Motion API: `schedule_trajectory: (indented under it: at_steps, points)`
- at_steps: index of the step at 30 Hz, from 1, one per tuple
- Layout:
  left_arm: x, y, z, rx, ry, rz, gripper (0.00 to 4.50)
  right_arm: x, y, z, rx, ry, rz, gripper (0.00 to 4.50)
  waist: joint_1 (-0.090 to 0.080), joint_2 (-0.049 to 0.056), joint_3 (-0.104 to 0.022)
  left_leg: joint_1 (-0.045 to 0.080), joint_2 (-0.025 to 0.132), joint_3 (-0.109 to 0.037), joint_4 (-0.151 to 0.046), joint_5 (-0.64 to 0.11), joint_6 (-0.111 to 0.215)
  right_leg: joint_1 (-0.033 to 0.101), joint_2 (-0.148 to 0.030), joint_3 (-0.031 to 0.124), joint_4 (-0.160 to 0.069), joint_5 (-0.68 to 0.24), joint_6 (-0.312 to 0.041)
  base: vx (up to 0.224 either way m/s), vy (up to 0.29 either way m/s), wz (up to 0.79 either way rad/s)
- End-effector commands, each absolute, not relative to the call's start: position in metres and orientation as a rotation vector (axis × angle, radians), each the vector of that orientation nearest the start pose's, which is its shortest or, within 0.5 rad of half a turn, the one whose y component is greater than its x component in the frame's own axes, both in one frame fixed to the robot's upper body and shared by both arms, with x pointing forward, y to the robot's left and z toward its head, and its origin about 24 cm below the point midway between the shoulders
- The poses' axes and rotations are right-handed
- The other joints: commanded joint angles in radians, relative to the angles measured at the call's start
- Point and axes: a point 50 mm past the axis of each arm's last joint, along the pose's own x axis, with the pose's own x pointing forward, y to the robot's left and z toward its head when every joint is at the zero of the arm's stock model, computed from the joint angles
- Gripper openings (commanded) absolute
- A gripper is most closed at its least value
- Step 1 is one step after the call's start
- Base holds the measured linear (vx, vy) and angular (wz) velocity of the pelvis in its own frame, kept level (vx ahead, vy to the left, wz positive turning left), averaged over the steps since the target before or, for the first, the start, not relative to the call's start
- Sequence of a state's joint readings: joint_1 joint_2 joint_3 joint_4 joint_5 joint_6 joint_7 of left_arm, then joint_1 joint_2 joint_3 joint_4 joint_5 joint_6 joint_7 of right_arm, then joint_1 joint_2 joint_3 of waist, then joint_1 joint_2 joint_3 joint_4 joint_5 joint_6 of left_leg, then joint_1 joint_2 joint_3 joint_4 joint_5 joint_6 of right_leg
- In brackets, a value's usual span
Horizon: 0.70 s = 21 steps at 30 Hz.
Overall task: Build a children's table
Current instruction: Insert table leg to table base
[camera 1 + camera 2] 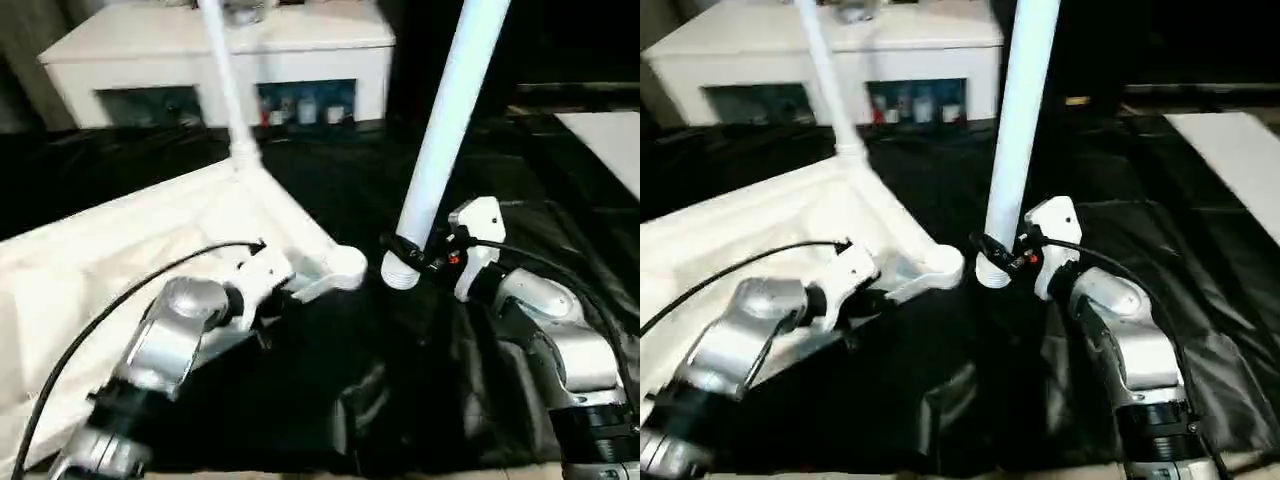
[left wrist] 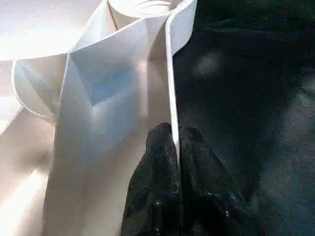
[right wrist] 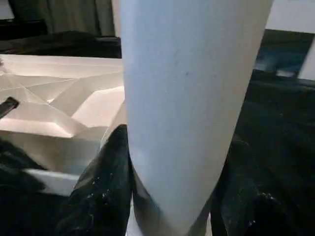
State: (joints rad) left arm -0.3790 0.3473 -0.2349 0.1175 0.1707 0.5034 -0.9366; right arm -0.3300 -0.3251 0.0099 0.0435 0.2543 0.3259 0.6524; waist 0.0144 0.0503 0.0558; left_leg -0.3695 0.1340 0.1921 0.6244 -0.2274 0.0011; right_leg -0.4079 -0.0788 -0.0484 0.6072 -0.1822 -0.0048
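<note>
The children's table top (image 1: 120, 250) lies upside down on the left, ribbed underside up. One white leg (image 1: 222, 70) stands in its far corner socket (image 1: 243, 152). My left gripper (image 2: 174, 142) is shut on the thin rim wall of the top, just short of the near corner socket (image 1: 345, 265). My right gripper (image 1: 415, 255) is shut on a second white leg (image 1: 445, 130), its black fingers (image 3: 106, 187) on either side of the tube. That leg stands nearly upright, leaning a little right. Its ridged lower end (image 1: 400, 272) hangs just right of the near socket, apart from it.
A white cabinet (image 1: 220, 50) with glass doors stands at the back. A white panel (image 1: 610, 140) lies at the far right. Crumpled black sheeting (image 1: 330, 400) covers the floor around the table top and beneath both arms.
</note>
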Motion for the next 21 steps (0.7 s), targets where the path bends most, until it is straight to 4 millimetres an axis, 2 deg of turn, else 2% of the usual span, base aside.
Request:
schedule_trajectory:
  at_steps: [1,2,7,8,13,14,15,16,17,20,21]
  points:
    - [0.288,0.136,0.052,0.519,0.510,-1.017,0.02,0.304,-0.154,0.107,-0.064,0.056,0.730,1.84,0.011,-0.013,-0.064,0.010,0.094,-0.044,-0.082,-0.081,0.115,0.046,-0.079,0.050,-0.065,-0.112,-0.295,0.000,0.000,0.00]
    - [0.287,0.135,0.051,0.529,0.492,-1.045,0.02,0.304,-0.154,0.107,-0.065,0.055,0.730,1.84,0.013,-0.018,-0.063,0.008,0.094,-0.042,-0.084,-0.089,0.112,0.048,-0.079,0.051,-0.066,-0.120,-0.292,0.000,0.000,0.00]
    - [0.285,0.134,0.049,0.598,0.457,-1.098,0.02,0.300,-0.151,0.107,-0.051,0.062,0.748,1.84,0.023,-0.016,-0.060,0.015,0.094,-0.040,-0.088,-0.132,0.077,0.044,-0.079,0.054,-0.068,-0.160,-0.275,0.000,0.000,0.00]
    - [0.286,0.133,0.049,0.608,0.446,-1.105,0.02,0.300,-0.150,0.107,-0.044,0.068,0.753,1.84,0.023,-0.019,-0.060,0.016,0.095,-0.039,-0.089,-0.137,0.073,0.044,-0.079,0.055,-0.069,-0.165,-0.273,0.000,0.000,0.00]
    - [0.289,0.131,0.050,0.597,0.431,-1.125,0.02,0.298,-0.148,0.106,-0.029,0.074,0.763,1.84,0.024,-0.021,-0.060,0.015,0.094,-0.038,-0.091,-0.146,0.052,0.044,-0.080,0.057,-0.070,-0.198,-0.255,0.000,0.000,0.00]
    - [0.290,0.131,0.050,0.552,0.440,-1.134,0.02,0.298,-0.148,0.106,-0.029,0.074,0.764,1.84,0.024,-0.021,-0.059,0.016,0.094,-0.038,-0.091,-0.149,0.050,0.043,-0.081,0.058,-0.071,-0.201,-0.255,0.000,0.000,0.00]
    - [0.290,0.130,0.051,0.519,0.445,-1.144,0.30,0.298,-0.147,0.106,-0.028,0.074,0.765,1.84,0.025,-0.020,-0.060,0.018,0.093,-0.037,-0.090,-0.149,0.044,0.042,-0.080,0.058,-0.071,-0.208,-0.255,0.000,0.000,0.00]
    - [0.290,0.130,0.051,0.519,0.445,-1.144,0.30,0.298,-0.147,0.106,-0.028,0.074,0.765,1.84,0.024,-0.021,-0.061,0.016,0.093,-0.037,-0.089,-0.144,0.043,0.043,-0.080,0.058,-0.070,-0.199,-0.257,0.000,0.000,0.00]
    - [0.293,0.128,0.054,0.481,0.430,-1.146,0.59,0.298,-0.147,0.107,-0.026,0.077,0.767,1.84,0.024,-0.021,-0.060,0.015,0.092,-0.037,-0.090,-0.140,0.043,0.044,-0.080,0.058,-0.069,-0.195,-0.257,0.000,0.000,0.00]
    - [0.301,0.127,0.057,0.514,0.402,-1.114,0.69,0.298,-0.147,0.107,-0.023,0.081,0.768,1.84,0.026,-0.021,-0.063,0.012,0.092,-0.038,-0.087,-0.110,0.055,0.047,-0.080,0.057,-0.065,-0.153,-0.261,0.000,0.000,0.00]
    - [0.303,0.127,0.056,0.527,0.403,-1.101,0.82,0.297,-0.146,0.107,-0.022,0.082,0.768,1.84,0.027,-0.017,-0.064,0.011,0.090,-0.037,-0.086,-0.104,0.059,0.047,-0.079,0.056,-0.064,-0.144,-0.261,0.000,0.000,0.00]
